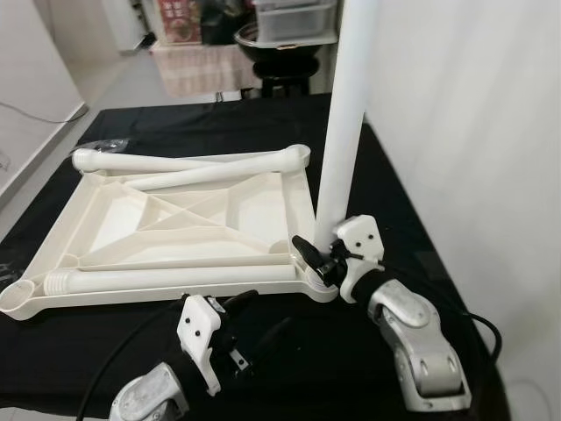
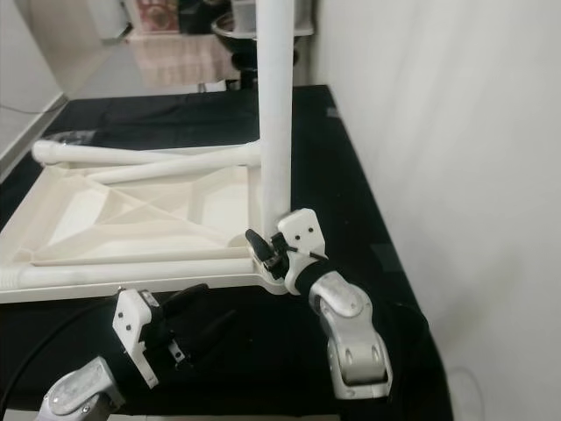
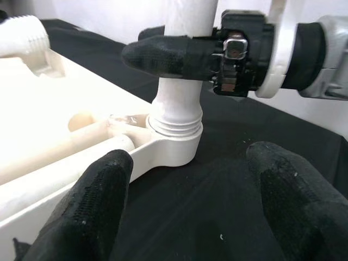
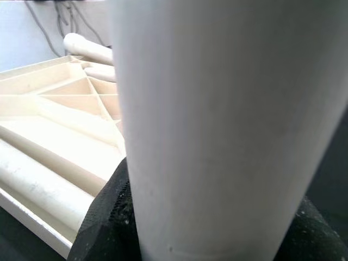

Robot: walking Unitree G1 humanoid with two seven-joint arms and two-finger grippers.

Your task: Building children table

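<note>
A cream child's table top (image 1: 175, 219) lies upside down on the black cloth. One white leg (image 1: 346, 114) stands upright in the corner socket (image 3: 174, 149) at the near right. My right gripper (image 1: 320, 254) is shut on that leg just above the socket, and the leg (image 4: 217, 136) is very close in the right wrist view. My left gripper (image 1: 254, 316) hovers open over the cloth just in front of the top's near edge, its fingers (image 3: 92, 201) pointing at the socket. Three loose legs rest on the top: two at the far edge (image 1: 188, 161) and one along the near edge (image 1: 175, 279).
The black-covered table (image 1: 394, 202) ends near a white wall (image 1: 473, 132) on the right. Beyond its far edge stand a stool with a dark bowl (image 1: 280, 48) and a plastic box (image 1: 294, 17). A small dark bag (image 1: 105, 145) lies at the far left.
</note>
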